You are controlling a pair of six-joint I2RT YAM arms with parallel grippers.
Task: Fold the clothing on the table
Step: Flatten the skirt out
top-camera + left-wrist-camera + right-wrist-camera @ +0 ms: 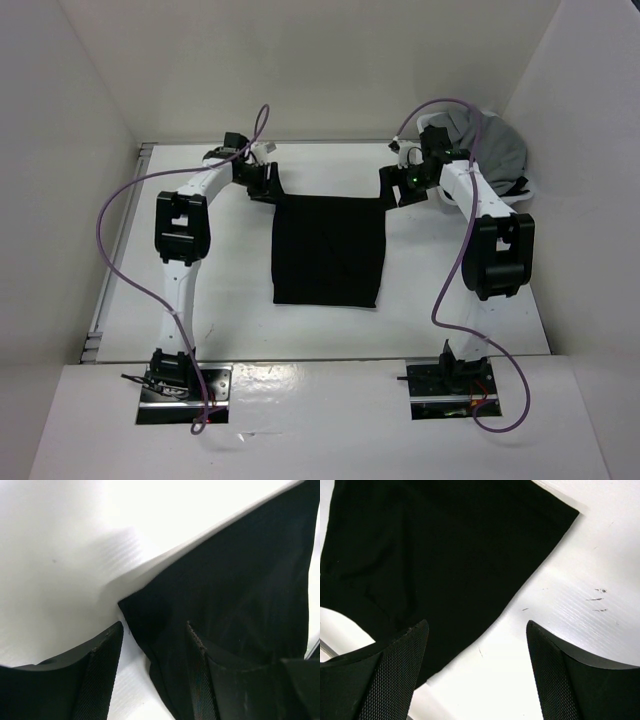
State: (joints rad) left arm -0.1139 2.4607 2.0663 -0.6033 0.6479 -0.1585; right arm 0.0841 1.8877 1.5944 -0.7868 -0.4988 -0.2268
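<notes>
The black clothing [328, 250] lies flat as a neat rectangle in the middle of the white table [230, 300]. My left gripper [268, 192] is down at its far left corner. In the left wrist view the clothing's corner [225, 580] reaches in between the fingers of that gripper [154, 626]; bare table still shows beside the left finger [102, 670], so the jaws are open. My right gripper [392, 190] is at the far right corner. Seen from the right wrist, it [476, 625] stands wide open over the clothing's edge [445, 555].
A grey garment [495, 145] is heaped on a white basket [527, 190] at the far right corner, just behind the right arm. A metal rail [112, 275] runs along the table's left edge. White walls enclose the table on three sides.
</notes>
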